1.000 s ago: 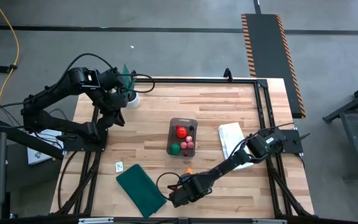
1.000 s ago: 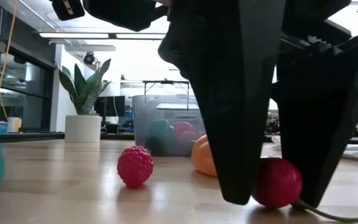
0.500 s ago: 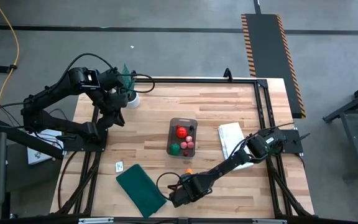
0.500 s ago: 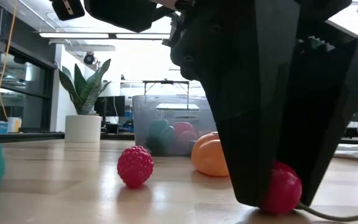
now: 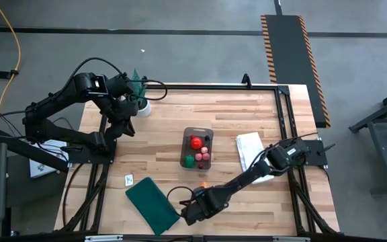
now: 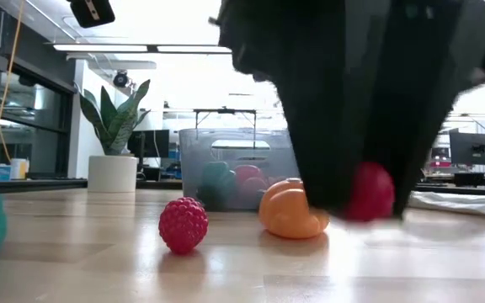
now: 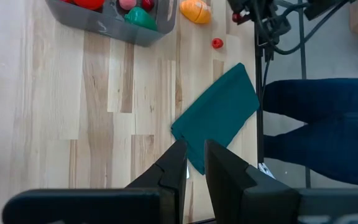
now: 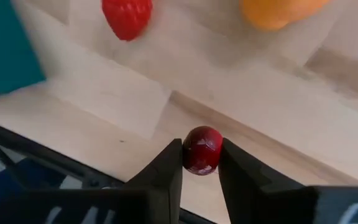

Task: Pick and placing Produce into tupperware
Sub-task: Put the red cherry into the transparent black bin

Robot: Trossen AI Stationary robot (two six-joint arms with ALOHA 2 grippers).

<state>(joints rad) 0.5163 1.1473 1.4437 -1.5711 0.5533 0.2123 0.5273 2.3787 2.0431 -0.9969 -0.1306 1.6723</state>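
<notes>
The wooden table (image 5: 234, 121) carries a dark green cloth (image 5: 152, 204) near its front left corner, a folded white cloth (image 5: 249, 149) toward the right, and a potted plant (image 6: 114, 135) at the back left. The left arm waits raised over the back left of the table, its left gripper (image 7: 192, 163) with the fingers almost together and nothing between them. The clear container (image 5: 197, 146) sits near the middle of the table and holds a red ball (image 5: 196, 142), a green round piece (image 5: 189, 160) and some small pink and red pieces. The right arm reaches across to the front edge, beside the green cloth, where the right gripper (image 8: 201, 167) has its fingers closed on a small dark red ball (image 8: 202, 149), held just off the table. On the wood between it and the container lie an orange piece (image 6: 291, 210) and a raspberry (image 6: 183, 224), a little apart.
</notes>
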